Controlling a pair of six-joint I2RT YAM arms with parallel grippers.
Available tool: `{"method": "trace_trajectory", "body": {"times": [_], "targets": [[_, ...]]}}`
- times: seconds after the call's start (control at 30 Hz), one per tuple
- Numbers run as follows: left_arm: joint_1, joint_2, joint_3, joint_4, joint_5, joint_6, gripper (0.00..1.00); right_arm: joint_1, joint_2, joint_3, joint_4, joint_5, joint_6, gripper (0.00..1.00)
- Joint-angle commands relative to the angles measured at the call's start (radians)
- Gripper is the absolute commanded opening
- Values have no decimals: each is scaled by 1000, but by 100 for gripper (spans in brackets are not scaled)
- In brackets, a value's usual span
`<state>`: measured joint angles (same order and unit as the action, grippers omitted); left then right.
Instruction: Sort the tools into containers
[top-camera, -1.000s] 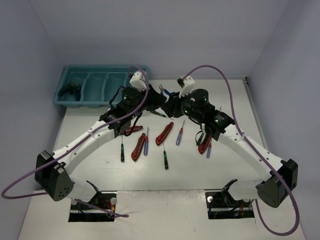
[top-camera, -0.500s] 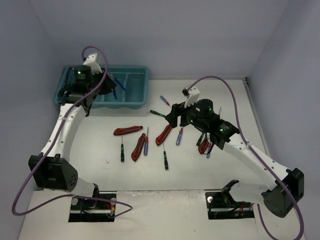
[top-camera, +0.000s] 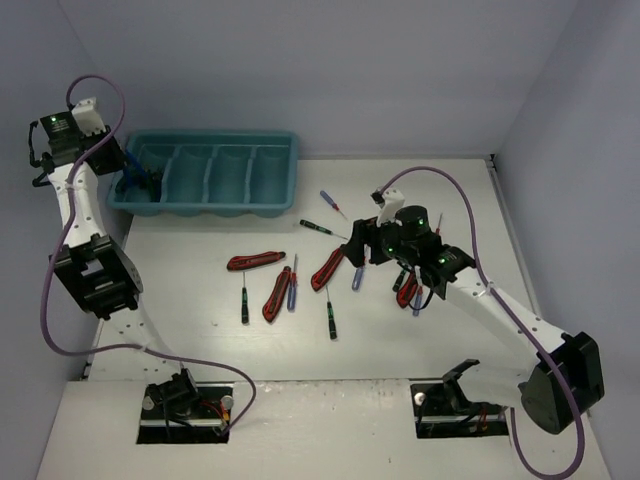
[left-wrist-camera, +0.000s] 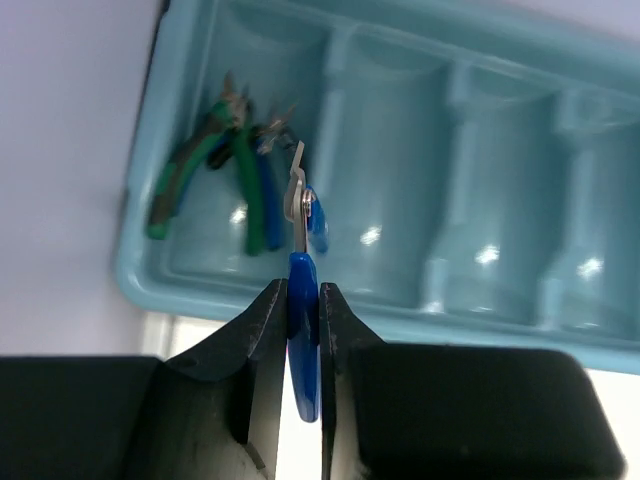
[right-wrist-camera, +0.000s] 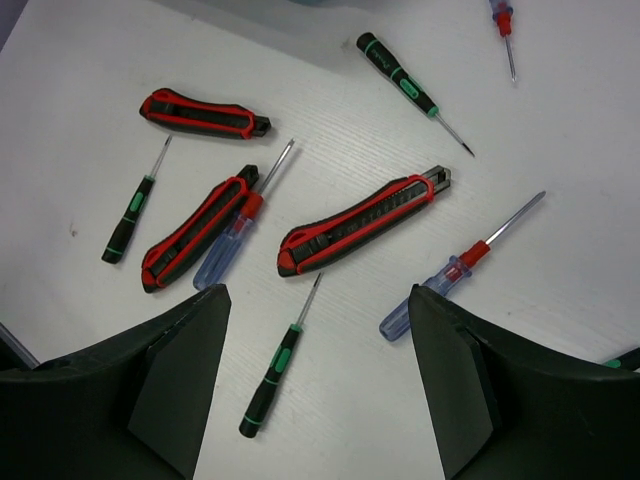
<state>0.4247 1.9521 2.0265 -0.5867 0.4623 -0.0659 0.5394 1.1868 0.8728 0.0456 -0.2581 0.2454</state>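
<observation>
My left gripper (left-wrist-camera: 302, 290) is shut on the handle of blue-handled pliers (left-wrist-camera: 303, 340). It holds them nose-down over the leftmost compartment of the teal tray (left-wrist-camera: 450, 325). Green-handled pliers (left-wrist-camera: 200, 170) lie in that compartment. In the top view the left gripper (top-camera: 128, 172) is at the tray's (top-camera: 215, 135) left end. My right gripper (right-wrist-camera: 315, 295) is open and empty above loose tools: three red-and-black utility knives (right-wrist-camera: 360, 225), blue-handled screwdrivers (right-wrist-camera: 430, 295) and green-handled screwdrivers (right-wrist-camera: 270, 375). In the top view the right gripper (top-camera: 362, 250) hovers over the table's middle.
More tools lie near the right arm: a utility knife (top-camera: 408, 290), a green screwdriver (top-camera: 318, 227) and a small screwdriver (top-camera: 333, 203) near the tray. The tray's other compartments (top-camera: 230, 170) hold nothing that I can see. Walls close in on the left and back.
The left arm has swung from the table's middle to the tray's left end, carrying the blue pliers. The right gripper has drawn back a little over the loose tools.
</observation>
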Motion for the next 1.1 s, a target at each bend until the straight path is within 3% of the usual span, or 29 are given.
{"method": "trace_trajectory", "body": {"times": [0.0, 0.37, 0.47, 0.53, 0.63, 0.83, 1.07], "targets": [[3, 106, 206, -24, 47, 158, 0, -44, 25, -16, 55, -107, 23, 70], [3, 381, 344, -11, 10, 232, 0, -99, 98, 3, 27, -147, 15, 71], [3, 403, 333, 33, 37, 223, 11, -102, 114, 9, 27, -148, 18, 71], [3, 405, 314, 72, 38, 210, 12, -102, 121, 15, 24, -148, 17, 71], [1, 400, 293, 123, 22, 208, 28, -104, 123, 15, 23, -146, 19, 71], [0, 312, 185, 278, -50, 178, 75, -107, 116, 13, 20, -125, 21, 72], [-42, 102, 60, 358, -142, 103, 84, -129, 68, 26, 4, -33, 7, 73]]}}
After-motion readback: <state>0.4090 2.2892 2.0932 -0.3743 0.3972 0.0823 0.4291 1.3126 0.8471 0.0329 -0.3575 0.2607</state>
